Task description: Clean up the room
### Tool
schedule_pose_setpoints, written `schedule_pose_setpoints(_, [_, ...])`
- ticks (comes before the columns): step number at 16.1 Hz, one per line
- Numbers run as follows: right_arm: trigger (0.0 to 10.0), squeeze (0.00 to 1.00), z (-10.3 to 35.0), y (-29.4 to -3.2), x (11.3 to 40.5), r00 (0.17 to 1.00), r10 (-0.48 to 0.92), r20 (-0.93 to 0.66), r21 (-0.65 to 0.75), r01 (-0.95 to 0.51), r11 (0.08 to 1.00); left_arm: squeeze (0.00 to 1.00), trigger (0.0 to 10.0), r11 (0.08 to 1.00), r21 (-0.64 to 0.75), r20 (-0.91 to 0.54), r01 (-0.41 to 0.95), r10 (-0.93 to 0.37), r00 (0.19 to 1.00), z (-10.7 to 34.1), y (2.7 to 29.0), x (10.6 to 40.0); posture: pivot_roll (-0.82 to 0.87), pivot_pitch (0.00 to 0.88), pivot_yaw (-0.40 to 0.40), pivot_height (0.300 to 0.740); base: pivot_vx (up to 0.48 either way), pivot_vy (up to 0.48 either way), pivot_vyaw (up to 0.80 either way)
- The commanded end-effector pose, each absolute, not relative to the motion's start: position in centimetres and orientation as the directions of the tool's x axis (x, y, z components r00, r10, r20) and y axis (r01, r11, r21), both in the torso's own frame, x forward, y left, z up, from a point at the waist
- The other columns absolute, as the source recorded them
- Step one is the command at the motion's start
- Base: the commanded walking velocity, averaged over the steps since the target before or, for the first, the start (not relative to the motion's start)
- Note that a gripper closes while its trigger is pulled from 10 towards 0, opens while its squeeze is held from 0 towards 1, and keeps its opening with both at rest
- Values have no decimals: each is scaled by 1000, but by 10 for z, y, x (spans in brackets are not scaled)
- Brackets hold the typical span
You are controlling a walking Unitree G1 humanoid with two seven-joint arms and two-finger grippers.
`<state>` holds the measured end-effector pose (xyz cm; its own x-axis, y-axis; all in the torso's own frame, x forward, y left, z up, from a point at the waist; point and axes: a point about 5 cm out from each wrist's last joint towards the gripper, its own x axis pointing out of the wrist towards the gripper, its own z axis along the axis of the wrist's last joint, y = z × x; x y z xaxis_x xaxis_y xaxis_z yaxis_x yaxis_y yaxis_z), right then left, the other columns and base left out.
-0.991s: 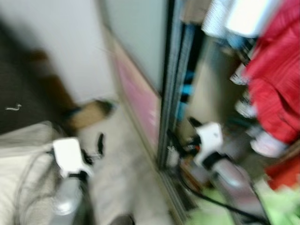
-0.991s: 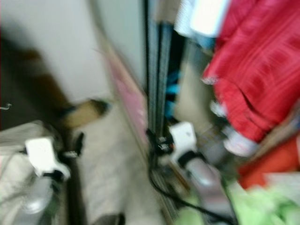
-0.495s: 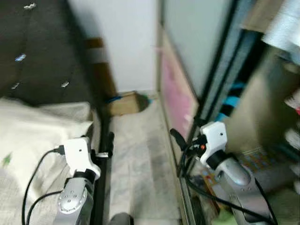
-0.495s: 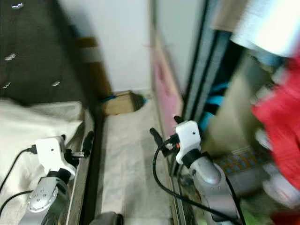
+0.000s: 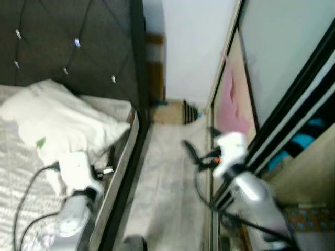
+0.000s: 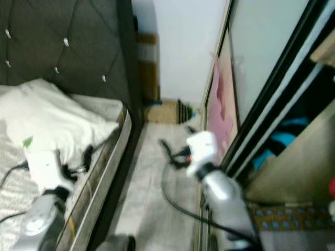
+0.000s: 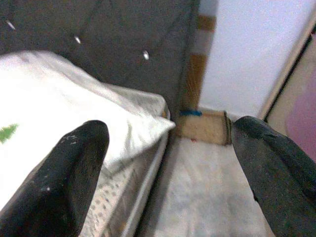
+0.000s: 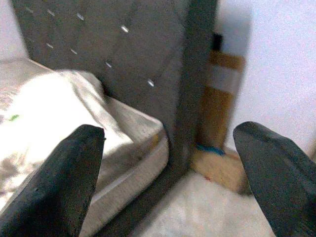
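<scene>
A bed with a white pillow (image 5: 57, 112) and a dark tufted headboard (image 5: 68, 36) lies on my left. A narrow strip of pale floor (image 5: 167, 178) runs between the bed frame and a sliding wardrobe door (image 5: 277, 78). At the strip's far end lie a flat brown box (image 5: 168, 113) and a small dark striped thing (image 5: 189, 111). My left gripper (image 7: 168, 163) hangs open over the bed's edge, holding nothing. My right gripper (image 5: 200, 142) is open and empty above the floor strip, close to the door.
A pink sheet (image 5: 233, 99) hangs on the lower door panel. Inside the wardrobe at the right I see something blue (image 5: 306, 138) and a patterned thing (image 5: 309, 217) low down. A brown post (image 8: 219, 94) stands beside the headboard against the white wall. The aisle is narrow.
The camera has swung left: the red garment and part of the open wardrobe have left the picture, and the bed, pillow and headboard have come in. Both grippers stay open and empty.
</scene>
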<state>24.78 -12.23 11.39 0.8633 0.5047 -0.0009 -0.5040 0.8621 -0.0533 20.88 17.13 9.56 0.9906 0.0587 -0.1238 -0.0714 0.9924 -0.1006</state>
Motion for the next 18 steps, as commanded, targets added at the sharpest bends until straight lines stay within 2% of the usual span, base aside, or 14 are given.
schedule_pose_setpoints(1, [10000,0,113,-129,248,870,493,-6,-68,-492,868,0,10000,992,-105,-113,-71,59,992,98,168,210,33,8,-9,740,0,0,788])
schedule_pose_setpoints(18, [10000,0,115,-129,255,866,499,12,-86,-497,864,0,10000,990,-133,-53,-36,29,998,102,163,215,23,10,-17,740,0,0,788])
